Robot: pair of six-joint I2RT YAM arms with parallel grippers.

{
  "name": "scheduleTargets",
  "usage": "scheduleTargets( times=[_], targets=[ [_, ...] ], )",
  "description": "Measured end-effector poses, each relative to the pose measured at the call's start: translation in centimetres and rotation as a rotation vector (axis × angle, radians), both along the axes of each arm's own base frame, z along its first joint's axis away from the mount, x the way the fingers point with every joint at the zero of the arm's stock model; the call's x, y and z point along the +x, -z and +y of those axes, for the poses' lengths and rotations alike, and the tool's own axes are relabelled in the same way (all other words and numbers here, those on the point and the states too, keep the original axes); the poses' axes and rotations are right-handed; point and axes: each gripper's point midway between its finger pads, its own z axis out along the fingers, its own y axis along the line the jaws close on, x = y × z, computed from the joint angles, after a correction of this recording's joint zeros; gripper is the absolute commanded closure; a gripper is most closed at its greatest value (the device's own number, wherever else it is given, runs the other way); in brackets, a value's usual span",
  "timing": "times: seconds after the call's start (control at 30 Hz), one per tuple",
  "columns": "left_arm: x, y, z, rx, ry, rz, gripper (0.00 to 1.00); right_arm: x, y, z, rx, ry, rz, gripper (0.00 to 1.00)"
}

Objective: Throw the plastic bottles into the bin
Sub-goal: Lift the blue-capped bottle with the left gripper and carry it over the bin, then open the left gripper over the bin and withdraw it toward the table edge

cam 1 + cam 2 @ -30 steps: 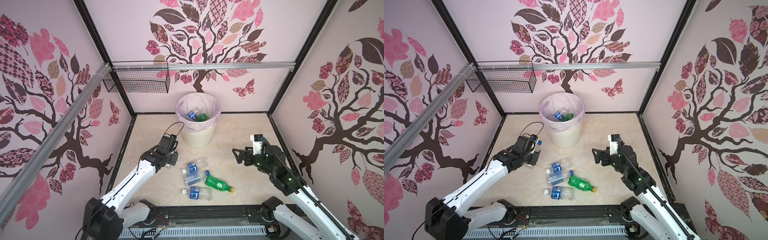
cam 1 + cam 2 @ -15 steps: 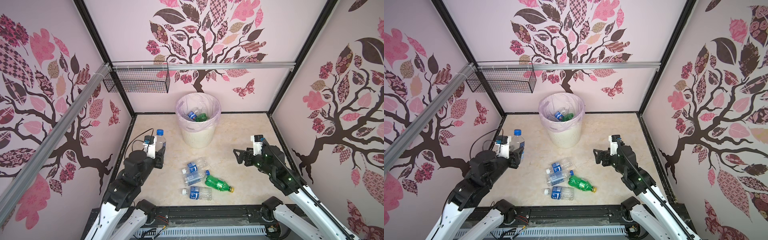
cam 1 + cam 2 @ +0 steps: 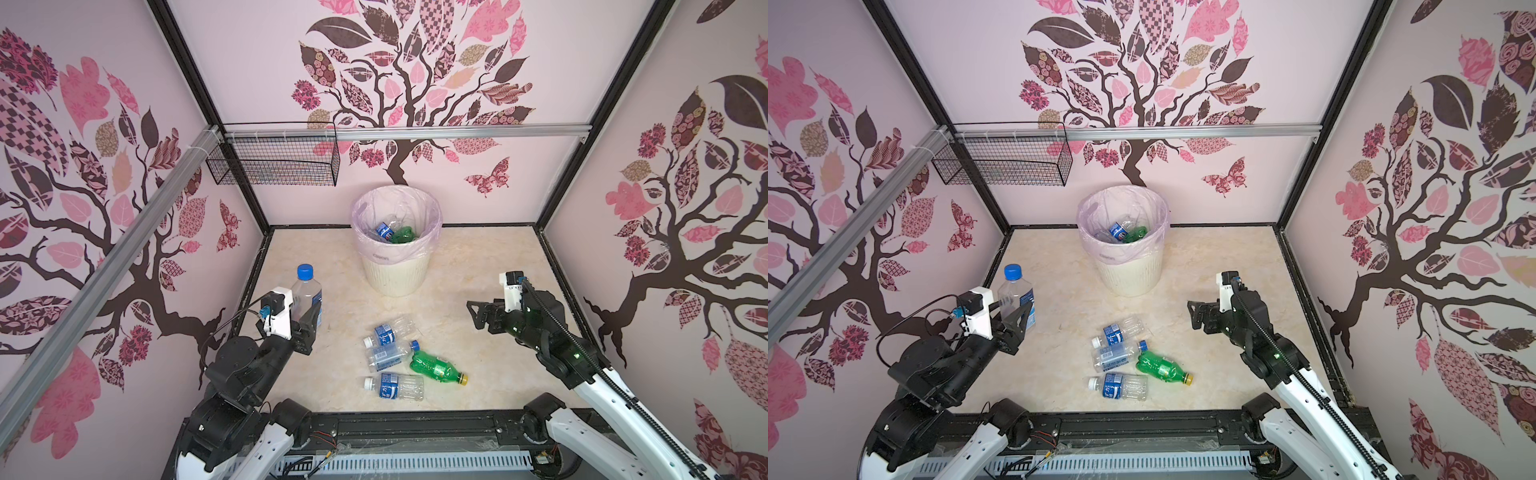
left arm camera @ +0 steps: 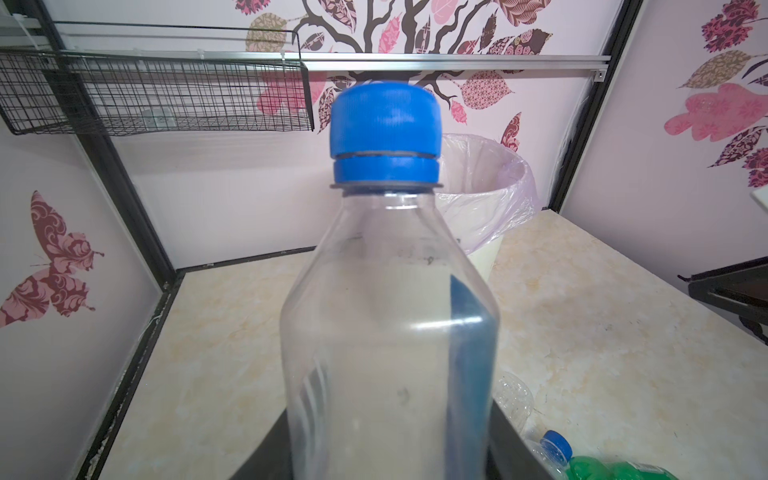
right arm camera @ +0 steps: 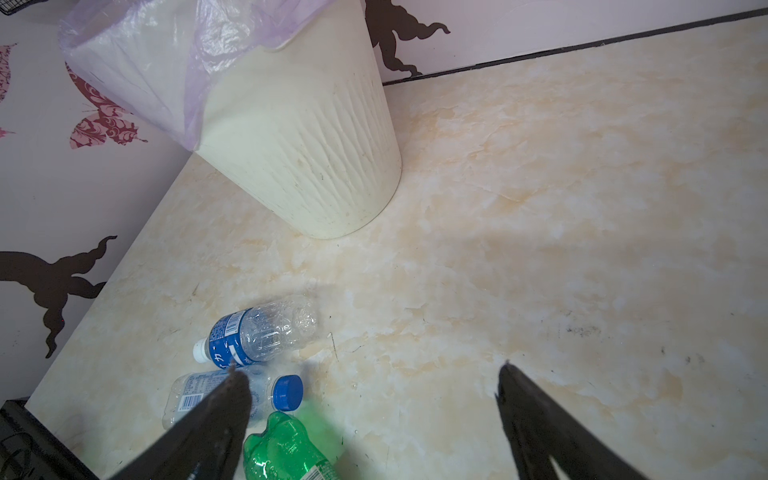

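Plastic bottles: seven visible.

1. Held bottle [image 3: 307,291] [image 3: 1016,297] [image 4: 390,311]: clear, blue cap, blue label. Gripped low on its body by the left claw [image 3: 309,318] [image 3: 1017,318], jaws closed against its sides. It is raised over the left side of the tabletop [image 3: 478,257], well apart from the bin [image 3: 392,274] [image 3: 1129,274] [image 5: 299,145]. Long axis near vertical, cap uppermost.

2–5. Four bottles lie on their sides in a tight cluster at front centre, between the two arms.
- Rear bottle [image 3: 388,332] [image 5: 259,332]: clear, blue label, white cap. Axis diagonal, cap toward front left.
- Blue-capped bottle [image 3: 388,355] [image 5: 191,401]: clear, just in front of the rear bottle. Axis nearly crosswise, cap to the right.
- Green bottle [image 3: 434,366] [image 3: 1160,366]: yellow cap. Axis diagonal, cap toward front right, base just beside the blue cap.
- Front bottle [image 3: 395,385] [image 3: 1119,385]: clear, blue label, white cap. Axis crosswise, cap to the left.

6–7. Inside the bin, which stands at rear centre with a pale pink liner: a blue-labelled bottle [image 3: 384,230] and a second green one [image 3: 402,235]. Their direction cannot be read.

Right claw [image 3: 473,314] [image 3: 1192,316] [image 5: 370,374]: jaws spread wide with nothing between them. It hovers above the tabletop to the right of the cluster, fingers aimed leftward.
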Motion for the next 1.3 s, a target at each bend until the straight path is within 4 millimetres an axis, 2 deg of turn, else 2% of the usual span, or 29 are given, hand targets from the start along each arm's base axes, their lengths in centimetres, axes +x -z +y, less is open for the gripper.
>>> scheduleTargets(
  times=[0.17, 0.23, 0.3, 0.4, 0.43, 0.5, 0.57, 0.63, 0.7, 0.73, 0.8, 0.87, 0.93, 1.07, 1.13, 1.2, 1.3],
  targets=[
    [0.4, -1.4, -0.3, -0.013, 0.008, -0.052, 0.53, 0.2, 0.4, 0.1, -0.007, 0.0, 0.014, 0.05],
    [1.4, -2.1, -0.9, -0.016, 0.012, -0.061, 0.54, 0.2, 0.4, 0.1, -0.007, 0.0, 0.015, 0.05],
    [3.6, -3.1, -2.1, -0.012, 0.02, -0.049, 0.54, 0.2, 0.4, 0.1, -0.007, -0.001, 0.013, 0.05],
    [9.1, -5.9, -5.3, -0.026, 0.045, -0.035, 0.54, 0.3, 0.2, 0.1, -0.002, 0.0, 0.007, 0.05],
    [11.5, -7.3, -6.8, -0.033, 0.059, -0.037, 0.5, 0.3, 0.2, 0.2, 0.0, -0.002, 0.004, 0.05],
    [16.4, -10.2, -10.0, -0.05, 0.097, -0.055, 0.37, 0.2, 0.2, 0.3, 0.007, -0.008, 0.005, 0.05],
    [21.3, -12.1, -13.3, -0.05, 0.145, -0.053, 0.3, 0.2, 0.2, 0.4, 0.013, -0.013, 0.006, 0.05],
    [25.5, -11.7, -16.0, -0.029, 0.178, -0.007, 0.27, 0.2, 0.1, 0.5, 0.016, -0.015, 0.004, 0.05],
    [27.2, -9.7, -17.1, -0.012, 0.192, 0.047, 0.17, 0.2, 0.1, 0.5, 0.017, -0.017, 0.003, 0.04],
    [27.2, -8.1, -17.2, -0.003, 0.194, 0.086, 0.12, 0.2, 0.1, 0.5, 0.015, -0.018, 0.002, 0.04],
    [26.0, -5.6, -16.5, 0.009, 0.188, 0.135, 0.09, 0.2, 0.1, 0.5, 0.012, -0.02, 0.002, 0.04],
    [23.9, -4.5, -15.2, 0.022, 0.175, 0.16, 0.09, 0.2, 0.3, 0.6, 0.009, -0.023, 0.007, 0.04],
    [21.7, -5.5, -13.7, 0.022, 0.16, 0.14, 0.09, 0.2, 0.5, 0.7, 0.004, -0.028, 0.015, 0.04],
    [16.5, -9.7, -10.3, 0.009, 0.122, 0.03, 0.07, 0.3, 1.3, 1.0, -0.012, -0.046, 0.041, 0.04],
    [13.8, -10.4, -8.5, 0.012, 0.101, -0.005, 0.06, 0.3, 1.8, 1.2, -0.023, -0.057, 0.064, 0.04],
    [11.8, -9.8, -7.2, 0.026, 0.08, -0.014, 0.05, 0.4, 2.2, 1.5, -0.03, -0.072, 0.088, 0.05],
    [9.8, -6.6, -5.4, 0.066, 0.04, 0.035, 0.05, 0.4, 2.7, 2.4, -0.044, -0.124, 0.133, 0.07]
  ],
)
